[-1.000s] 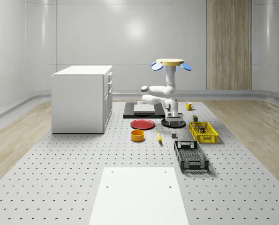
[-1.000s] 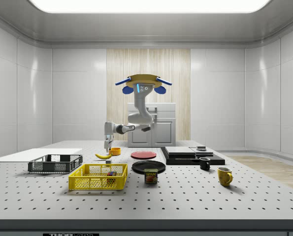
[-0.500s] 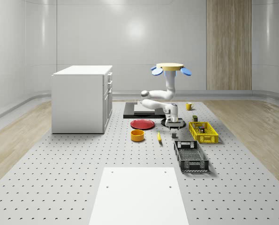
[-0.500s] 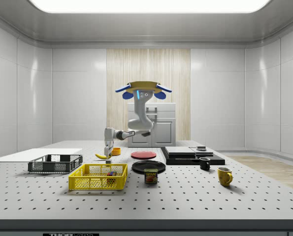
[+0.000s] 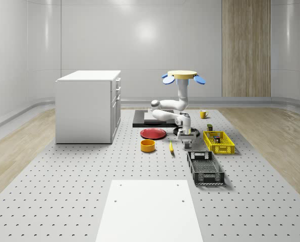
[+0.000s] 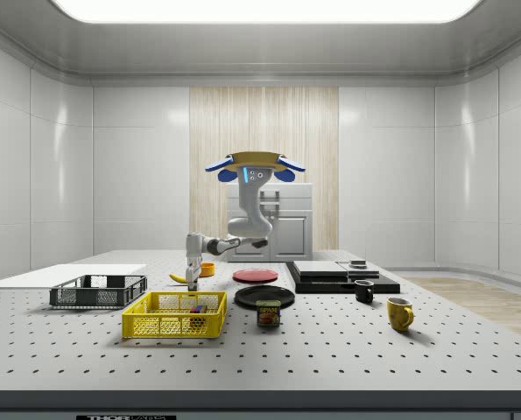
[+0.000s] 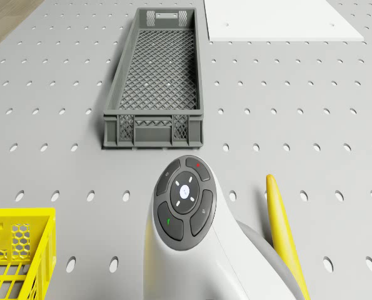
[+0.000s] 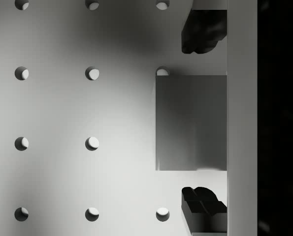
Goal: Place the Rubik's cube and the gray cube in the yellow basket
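Tabletop gray cube (image 8: 190,123) sits between spread tool (image 8: 203,120) fingers (image 8: 204,30).

Perforated grey tabletop (image 5: 64,191), loaded toward the far end.
On it: white cabinet (image 5: 87,106); white sheet (image 5: 148,209); dark crate (image 5: 205,168); yellow basket (image 5: 218,141); red plate (image 5: 153,133); orange bowl (image 5: 147,145); banana (image 5: 171,147); gray cube (image 8: 190,123).
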Tool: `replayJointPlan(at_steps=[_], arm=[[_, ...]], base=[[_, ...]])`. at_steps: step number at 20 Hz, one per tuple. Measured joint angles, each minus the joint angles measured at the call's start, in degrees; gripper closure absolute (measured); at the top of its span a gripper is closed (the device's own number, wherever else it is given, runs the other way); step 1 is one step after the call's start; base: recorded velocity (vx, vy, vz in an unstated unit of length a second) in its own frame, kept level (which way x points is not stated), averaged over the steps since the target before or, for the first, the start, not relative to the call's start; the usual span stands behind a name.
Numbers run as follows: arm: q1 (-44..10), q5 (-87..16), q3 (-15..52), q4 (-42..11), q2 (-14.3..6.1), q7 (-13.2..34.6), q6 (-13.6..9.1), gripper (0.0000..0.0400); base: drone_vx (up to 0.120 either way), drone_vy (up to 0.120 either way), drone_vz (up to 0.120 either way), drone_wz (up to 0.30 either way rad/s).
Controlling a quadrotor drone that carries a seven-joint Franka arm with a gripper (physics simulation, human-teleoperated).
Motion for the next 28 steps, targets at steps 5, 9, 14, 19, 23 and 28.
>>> replayJointPlan(at_steps=[5,9,14,19,23,28], arm=[[-1.0,-0.5,-0.4,1.2,0.4,0.0,0.2,0.0000],[-1.8,-1.0,-0.9,2.1,0.7,0.0,0.4,0.0000],[-2.5,-2.4,-2.4,3.1,1.0,0.0,1.1,0.0000],[-2.7,-3.0,-3.0,3.5,1.1,0.0,1.4,0.0066],[-2.7,-3.2,-3.2,3.6,1.2,-0.1,1.4,0.0119],[-2.7,-3.4,-3.3,3.7,1.3,-0.1,1.3,0.0141]], base=[[0.000,0.000,0.000,0.000],[0.000,0.000,0.000,0.000],[0.000,0.000,0.000,0.000],[0.000,0.000,0.000,0.000],[0.000,0.000,0.000,0.000],[0.000,0.000,0.000,0.000]])
